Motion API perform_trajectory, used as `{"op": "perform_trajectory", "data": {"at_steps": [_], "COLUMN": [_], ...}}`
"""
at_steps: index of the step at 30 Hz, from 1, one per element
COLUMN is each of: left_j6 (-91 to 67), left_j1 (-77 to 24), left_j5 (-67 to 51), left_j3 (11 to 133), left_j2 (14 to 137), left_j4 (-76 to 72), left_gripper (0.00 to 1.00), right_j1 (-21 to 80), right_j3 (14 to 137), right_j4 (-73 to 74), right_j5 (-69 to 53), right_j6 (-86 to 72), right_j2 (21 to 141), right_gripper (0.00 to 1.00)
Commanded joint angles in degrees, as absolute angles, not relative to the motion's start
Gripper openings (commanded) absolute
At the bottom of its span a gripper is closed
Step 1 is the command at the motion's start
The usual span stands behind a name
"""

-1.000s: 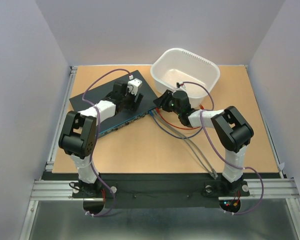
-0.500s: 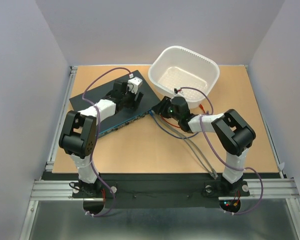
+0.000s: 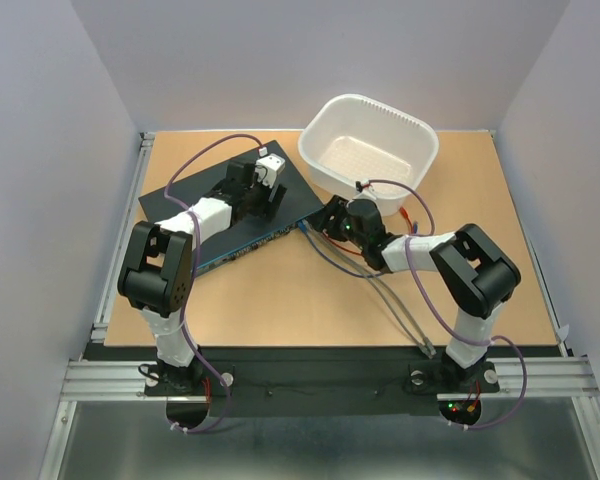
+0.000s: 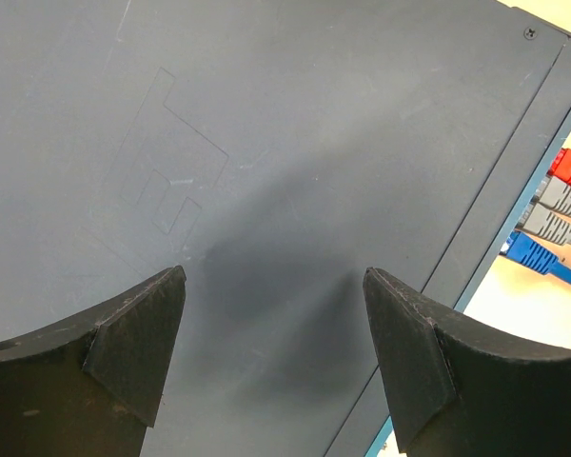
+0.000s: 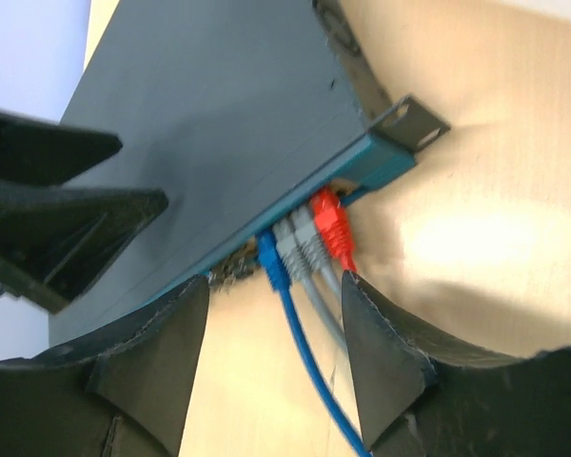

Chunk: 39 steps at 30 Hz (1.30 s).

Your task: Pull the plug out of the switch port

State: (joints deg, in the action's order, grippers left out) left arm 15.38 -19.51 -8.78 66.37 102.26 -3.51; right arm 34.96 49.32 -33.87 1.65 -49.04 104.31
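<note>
The switch (image 3: 180, 205) is a flat dark box lying at an angle at the back left of the table. Its blue port edge holds a blue plug (image 5: 272, 262), two grey plugs (image 5: 300, 243) and a red plug (image 5: 330, 221) near its right corner. My right gripper (image 5: 276, 281) is open, just in front of these plugs, and its fingers straddle the blue and grey cables without touching them. It also shows in the top view (image 3: 325, 218). My left gripper (image 4: 274, 276) is open and sits on the switch's top (image 4: 266, 143); it also shows in the top view (image 3: 268, 200).
A white tub (image 3: 370, 150) stands at the back, right behind my right wrist. The plugs' cables (image 3: 380, 280) run across the table toward the near edge. The switch has a mounting ear (image 5: 409, 124) at its corner.
My right gripper has drawn back from the tub, turned and lowered toward the plugs at the switch's corner. The left arm has not moved.
</note>
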Motion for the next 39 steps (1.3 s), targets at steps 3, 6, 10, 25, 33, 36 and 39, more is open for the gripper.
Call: {"op": "perform_trajectory", "data": {"at_steps": [3,6,10,25,33,36,39], "left_j6": [15.47,15.12,14.94,15.03,15.03,14.68,14.68], "left_j1": [-19.6,-19.6,-19.6,-19.6,-19.6,-19.6,-19.6], "left_j5": [-10.02,-10.11,-10.11,-10.55,-10.81,-11.34,-11.51], "left_j3": [68.64,68.56,68.38,68.64,68.64,68.82,68.99], "left_j2": [100.2,100.19,100.46,99.58,99.76,99.93,99.67], "left_j4": [-3.69,-4.04,-4.66,-5.19,-5.54,-5.63,-5.63], "left_gripper": [0.87,0.87,0.87,0.86,0.87,0.87,0.87], "right_j1": [35.07,35.16,35.07,40.94,41.84,40.52,40.17], "right_j3": [51.24,53.78,54.84,47.28,46.75,49.56,49.75], "right_j4": [-31.29,-31.29,-31.29,-22.08,-25.84,-27.32,-29.52], "right_j5": [2.55,2.02,1.85,10.36,10.54,7.66,5.89], "right_j6": [-52.74,-52.3,-52.64,-49.57,-53.97,-54.31,-55.46], "right_j2": [109.42,111.7,113.29,97.56,100.53,104.4,106.78], "right_gripper": [0.63,0.61,0.54,0.58,0.61,0.64,0.65]}}
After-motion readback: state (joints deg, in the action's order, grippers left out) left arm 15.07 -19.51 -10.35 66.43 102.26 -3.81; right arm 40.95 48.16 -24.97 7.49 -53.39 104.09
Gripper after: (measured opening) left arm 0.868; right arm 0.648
